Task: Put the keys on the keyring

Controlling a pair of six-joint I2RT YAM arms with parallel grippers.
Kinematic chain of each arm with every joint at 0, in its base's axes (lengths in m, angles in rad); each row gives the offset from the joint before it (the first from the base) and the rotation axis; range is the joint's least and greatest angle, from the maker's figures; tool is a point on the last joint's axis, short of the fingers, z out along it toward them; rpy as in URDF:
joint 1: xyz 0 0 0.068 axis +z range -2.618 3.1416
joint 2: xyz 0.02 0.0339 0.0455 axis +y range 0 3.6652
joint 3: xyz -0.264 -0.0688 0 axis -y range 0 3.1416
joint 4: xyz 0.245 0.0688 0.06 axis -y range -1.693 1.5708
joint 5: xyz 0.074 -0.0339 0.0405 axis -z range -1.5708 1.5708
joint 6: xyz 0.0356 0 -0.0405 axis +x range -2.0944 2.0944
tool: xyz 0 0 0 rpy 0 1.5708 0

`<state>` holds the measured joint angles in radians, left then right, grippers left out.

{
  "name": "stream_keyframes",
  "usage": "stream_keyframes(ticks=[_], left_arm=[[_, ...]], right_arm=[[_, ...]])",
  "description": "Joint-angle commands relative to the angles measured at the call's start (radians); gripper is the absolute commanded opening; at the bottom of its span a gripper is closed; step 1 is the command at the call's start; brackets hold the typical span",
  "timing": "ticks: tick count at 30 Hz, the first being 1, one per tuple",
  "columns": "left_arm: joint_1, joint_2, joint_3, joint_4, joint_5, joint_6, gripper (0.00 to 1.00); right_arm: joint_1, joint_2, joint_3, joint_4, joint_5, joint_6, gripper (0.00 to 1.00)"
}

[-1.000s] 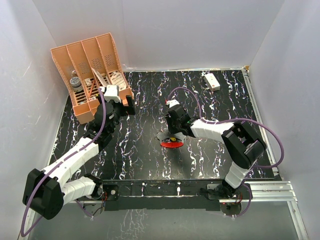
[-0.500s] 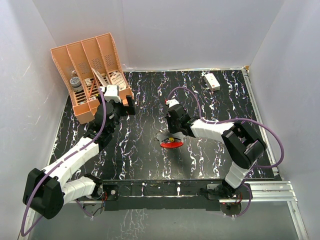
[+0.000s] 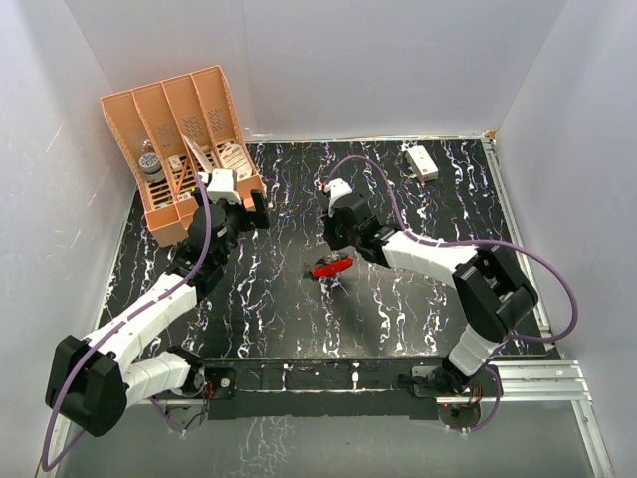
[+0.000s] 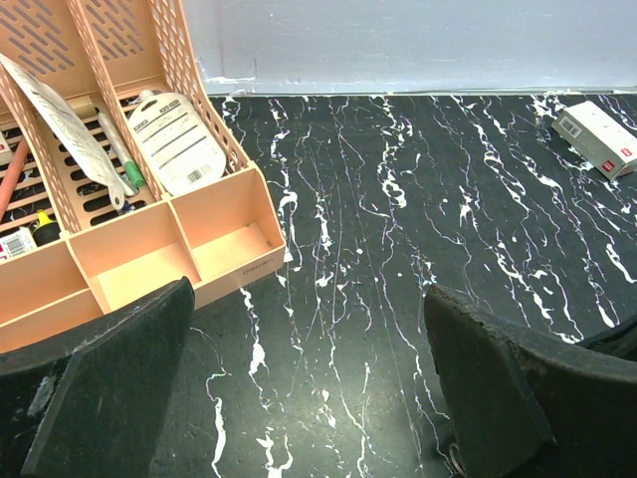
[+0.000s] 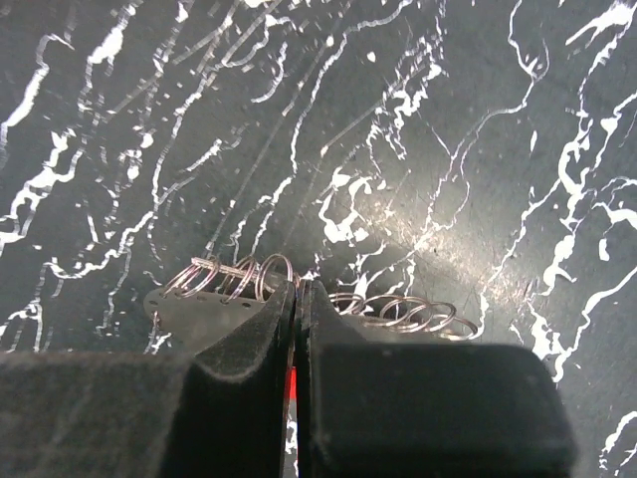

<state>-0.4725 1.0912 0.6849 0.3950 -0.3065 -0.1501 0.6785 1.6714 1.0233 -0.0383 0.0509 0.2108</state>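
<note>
My right gripper (image 3: 335,251) is shut on the red keyring (image 3: 331,266) and holds it tilted just above the black marbled table. In the right wrist view the fingers (image 5: 249,339) are pressed together, with a red sliver of the keyring (image 5: 293,383) between them. Several small silvery split rings (image 5: 231,277) fan out on both sides, and a dark flat tab with holes (image 5: 189,311) hangs at the left. No flat keys or yellow head show clearly. My left gripper (image 3: 249,212) is open and empty, far left of the keyring (image 4: 309,398).
An orange desk organizer (image 3: 174,149) with papers and pens stands at the back left, close to my left gripper; it also shows in the left wrist view (image 4: 149,239). A white rectangular box (image 3: 422,161) lies at the back right and shows in the left wrist view (image 4: 597,139).
My right gripper has moved up and to the left, lifting and tilting the red keyring. The small yellow piece seen under it before no longer shows. The left arm has not moved.
</note>
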Motion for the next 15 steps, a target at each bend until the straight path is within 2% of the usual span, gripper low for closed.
stream_keyframes(ticks=[1, 9, 15], left_arm=[[0.009, -0.03, -0.013, 0.01, -0.016, 0.007, 0.99], [0.009, -0.005, -0.015, 0.025, -0.002, 0.0, 0.99], [0.01, 0.001, -0.011, 0.024, 0.008, -0.009, 0.99]], right_arm=[[0.001, -0.075, 0.025, 0.057, -0.035, -0.01, 0.0], [0.024, -0.125, -0.123, 0.002, -0.071, 0.053, 0.0], [0.027, -0.131, -0.161, -0.046, -0.068, 0.055, 0.0]])
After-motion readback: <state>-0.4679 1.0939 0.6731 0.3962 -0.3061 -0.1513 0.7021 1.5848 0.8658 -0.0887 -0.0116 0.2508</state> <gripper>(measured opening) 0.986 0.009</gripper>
